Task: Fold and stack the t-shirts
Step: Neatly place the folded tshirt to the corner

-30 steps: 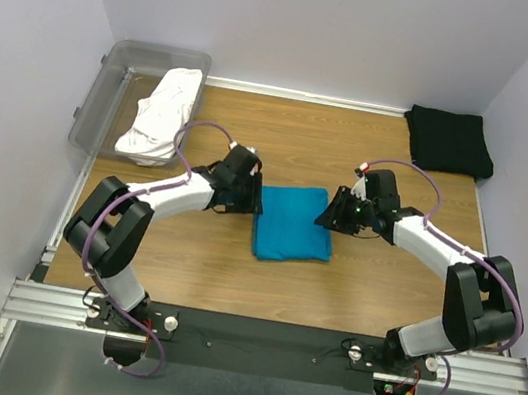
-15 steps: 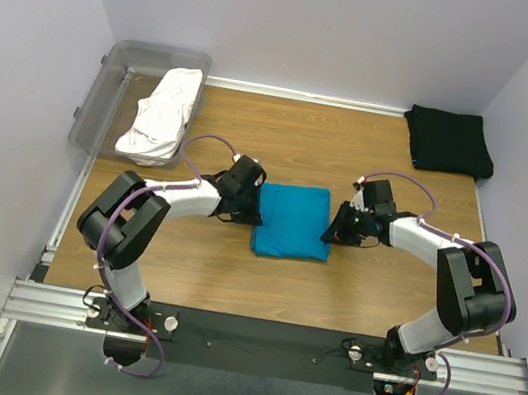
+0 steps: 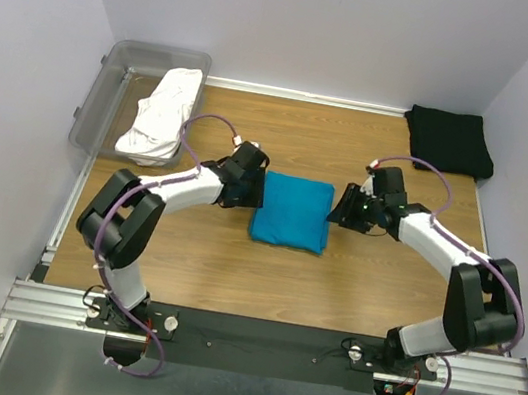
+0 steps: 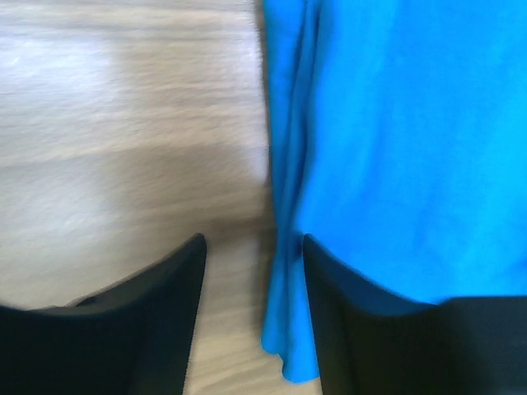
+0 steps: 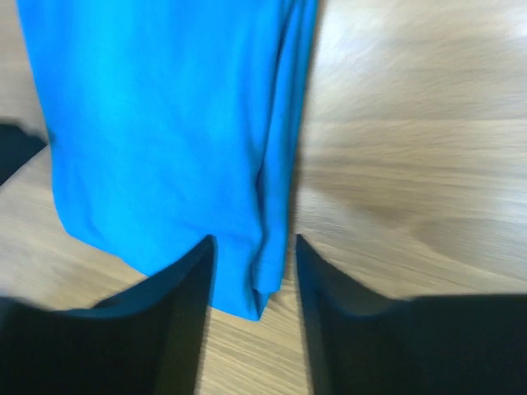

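The teal-blue t-shirt [image 3: 291, 212] lies folded into a small rectangle at the middle of the wooden table [image 3: 314, 140]. My left gripper [image 3: 258, 190] is at its left edge, low on the wood. In the left wrist view the jaws [image 4: 252, 240] stand apart with the shirt's [image 4: 395, 148] folded edge lying between them, not pinched. My right gripper [image 3: 337, 209] is at the right edge. Its jaws [image 5: 254, 241] also stand apart around the shirt's [image 5: 165, 123] edge fold. The black t-shirt [image 3: 449, 140] lies folded at the far right corner. The white t-shirt [image 3: 162, 115] lies crumpled inside the tub.
A clear grey plastic tub [image 3: 128, 73] stands at the far left corner, partly off the table. Lilac walls close in the left, back and right sides. The arms' mounting rail [image 3: 261, 337] runs along the near edge.
Both grippers have moved a little away from the bases along the teal shirt's sides. The shirt has shifted slightly towards the back wall.
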